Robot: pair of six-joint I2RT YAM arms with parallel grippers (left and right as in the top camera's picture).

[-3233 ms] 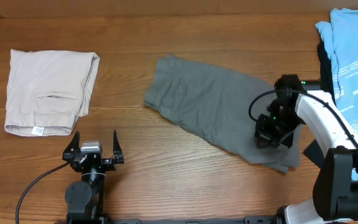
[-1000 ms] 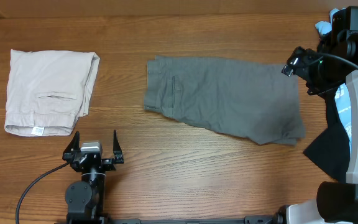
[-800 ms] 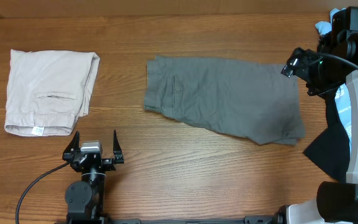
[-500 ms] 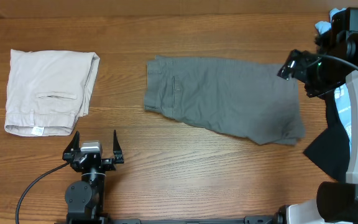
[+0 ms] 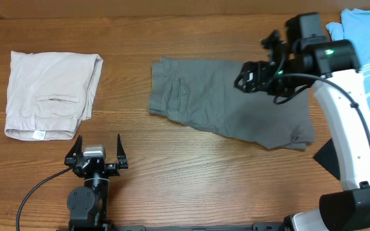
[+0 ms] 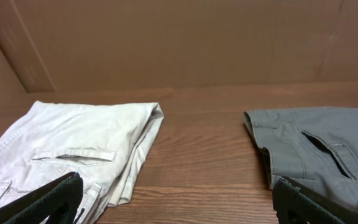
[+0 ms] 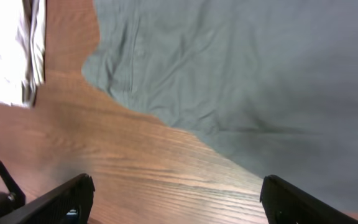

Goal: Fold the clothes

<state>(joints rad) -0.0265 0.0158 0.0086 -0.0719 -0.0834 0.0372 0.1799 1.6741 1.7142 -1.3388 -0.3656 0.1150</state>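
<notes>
We see the right arm (image 5: 320, 54) covering the far right corner of the dark grey shorts (image 5: 204, 96), and the light-blue shirt (image 5: 365, 32) runs off the overhead edge. The left wrist view crops the beige shorts (image 6: 79, 140) at its lower left.

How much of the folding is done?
The beige shorts look folded already. The grey shorts lie folded in half lengthwise. The right gripper hovers open over them, holding nothing; the left gripper rests open. The first fold of the grey shorts is done.

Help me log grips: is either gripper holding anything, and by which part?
Nothing is held. The right gripper hangs open above the dark grey shorts; the left gripper sits open, off the fabric.
</notes>
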